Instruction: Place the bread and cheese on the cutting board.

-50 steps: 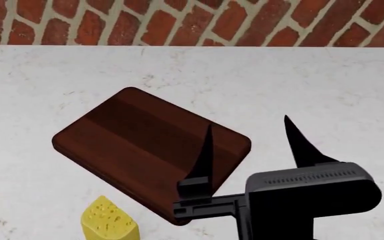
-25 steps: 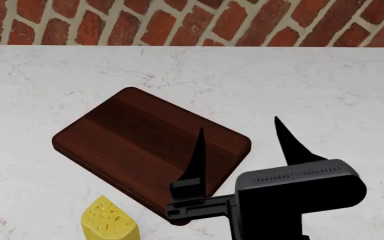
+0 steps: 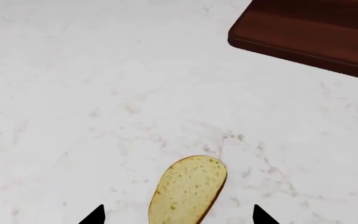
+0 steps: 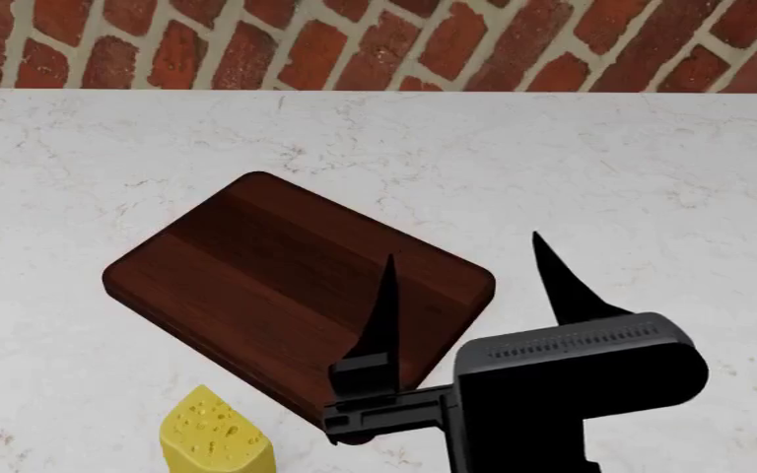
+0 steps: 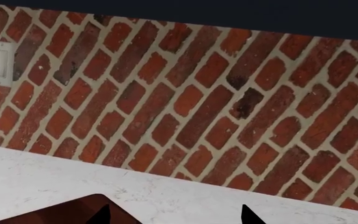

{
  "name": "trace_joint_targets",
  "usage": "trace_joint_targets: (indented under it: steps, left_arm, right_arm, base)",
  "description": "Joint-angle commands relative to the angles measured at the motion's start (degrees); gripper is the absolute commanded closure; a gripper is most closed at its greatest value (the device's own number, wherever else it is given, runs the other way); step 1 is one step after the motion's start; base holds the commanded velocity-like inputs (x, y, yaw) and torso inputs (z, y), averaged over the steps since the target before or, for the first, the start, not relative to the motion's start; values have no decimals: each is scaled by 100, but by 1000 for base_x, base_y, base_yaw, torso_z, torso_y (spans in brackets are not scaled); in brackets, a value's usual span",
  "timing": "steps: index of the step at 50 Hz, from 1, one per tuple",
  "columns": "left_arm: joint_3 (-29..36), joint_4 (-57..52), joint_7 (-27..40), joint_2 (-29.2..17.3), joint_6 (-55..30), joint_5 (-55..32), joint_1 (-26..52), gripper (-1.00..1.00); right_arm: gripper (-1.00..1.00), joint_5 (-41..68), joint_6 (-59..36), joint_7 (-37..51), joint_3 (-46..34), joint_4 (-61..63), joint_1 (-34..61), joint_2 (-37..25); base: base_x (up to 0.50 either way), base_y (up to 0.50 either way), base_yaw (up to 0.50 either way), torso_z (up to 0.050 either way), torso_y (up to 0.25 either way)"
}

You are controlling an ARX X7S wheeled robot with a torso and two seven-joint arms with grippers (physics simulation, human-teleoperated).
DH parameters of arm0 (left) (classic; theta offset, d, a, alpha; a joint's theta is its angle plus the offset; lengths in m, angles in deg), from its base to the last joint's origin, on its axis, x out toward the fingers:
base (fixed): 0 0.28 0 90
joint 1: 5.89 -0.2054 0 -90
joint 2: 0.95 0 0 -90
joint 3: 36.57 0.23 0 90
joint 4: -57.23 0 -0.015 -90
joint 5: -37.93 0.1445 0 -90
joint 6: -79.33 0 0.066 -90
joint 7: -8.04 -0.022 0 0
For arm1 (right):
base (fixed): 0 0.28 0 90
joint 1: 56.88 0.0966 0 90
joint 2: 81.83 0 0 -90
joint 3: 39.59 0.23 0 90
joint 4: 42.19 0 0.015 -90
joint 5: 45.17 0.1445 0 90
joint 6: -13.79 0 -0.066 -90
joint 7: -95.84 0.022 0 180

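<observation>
While the right gripper [image 4: 464, 271] hangs with fingers spread over the cutting board's [image 4: 260, 276] right corner, the left gripper [image 3: 175, 215] is open too, straddling the bread [image 3: 188, 189] on the worktop [image 4: 642, 177]. Cheese [image 4: 214, 432] sits at the worktop's near edge, beside the board.

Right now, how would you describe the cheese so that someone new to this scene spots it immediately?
Start at the white marble counter below the brick wall and find the large dark reddish-brown cutting board lying on it at an angle. Just off the board's near edge, at the bottom of the head view, sits the cheese: a chunky bright-yellow block with small holes, the only yellow thing there.
</observation>
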Motion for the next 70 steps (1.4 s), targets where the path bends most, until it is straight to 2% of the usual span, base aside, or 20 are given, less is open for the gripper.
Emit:
trace_joint_targets:
  steps: [1,8,19,40,45,49,50,56,63,68,70]
  left_arm:
    - [-38,169,-436,100,241,534,-290,-100]
    - [209,393,-837,198,556,1091,-367,-100]
    - [979,805,-1334,340,1017,1857,-243,-100]
    - [1280,1195,-1503,470,1345,2205,-324,-100]
    - [1327,1289,-1623,516,1497,2339,-444,-100]
    - [1599,1346,-1870,554,1739,2628,-552,-100]
    - [1640,1345,-1913,598,1842,2712,-591,100]
    - [1746,1277,-1992,592,1859,2693,-569,100]
    - [1267,948,-1603,693,1972,2483,-392,100]
    - [1072,579,-1067,684,1692,1757,299,100]
    - [1185,545,-782,610,1491,1435,788,100]
  right_arm:
    - [-100,26,22,23,-44,-50,12,-18]
    - [-100,42,10,38,-71,-45,27,-34]
    - [-100,76,-5,74,-72,-18,39,-58]
    - [-100,101,-8,138,-148,18,50,-104]
    - [-100,115,-1,152,-147,20,47,-114]
    - [-100,127,-5,159,-154,18,55,-121]
    - [-100,131,-2,163,-148,15,54,-123]
    - [-100,147,1,182,-146,12,57,-133]
    - [-100,167,-13,208,-147,51,58,-148]
    - [-100,184,-23,226,-144,80,54,-160]
    - [-100,192,-29,233,-139,98,49,-167]
  base:
    - [0,0,0,0,0]
    - [0,0,0,0,0]
    - [0,0,0,0,0]
    - [1,0,0,0,0]
    - [3,1,-1,0,0]
    - [3,1,-2,0,0]
    - [0,0,-3,0,0]
    - [4,0,-3,0,0]
    - [1,0,-2,0,0]
    - [0,0,0,0,0]
    - [5,0,-1,0,0]
